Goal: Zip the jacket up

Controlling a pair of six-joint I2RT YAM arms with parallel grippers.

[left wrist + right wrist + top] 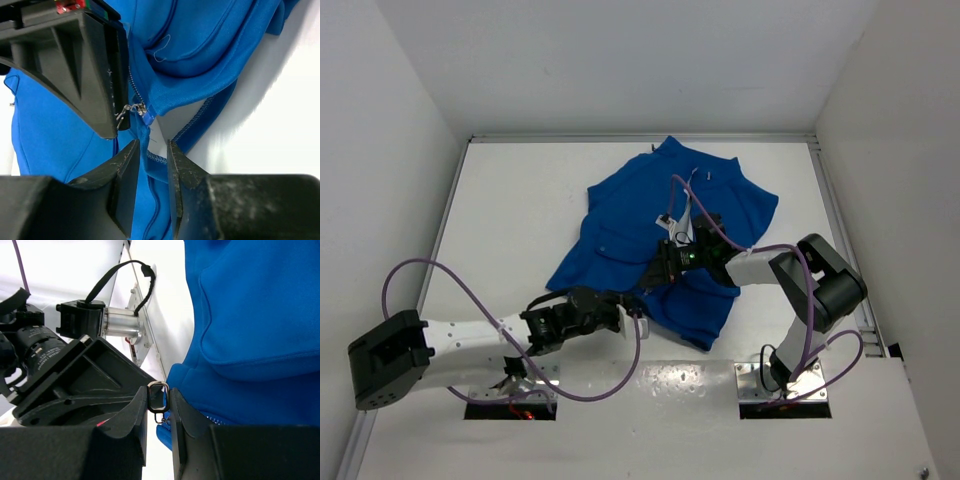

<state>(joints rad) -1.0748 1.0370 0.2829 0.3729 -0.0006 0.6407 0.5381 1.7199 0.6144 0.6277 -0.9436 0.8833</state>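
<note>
The bright blue jacket lies crumpled on the white table, collar towards the back. My right gripper is over its lower front and is shut on the metal ring of the zipper pull, with blue fabric to its right. My left gripper is at the jacket's near hem. Its fingers stand close together with the stitched hem edge between them. The zipper slider and white zipper teeth show just above, beside the right gripper's black finger.
White walls close in the table on the left, back and right. The left arm's body fills the space left of the right gripper. Purple cables loop over the near left. Metal base plates sit at the near edge.
</note>
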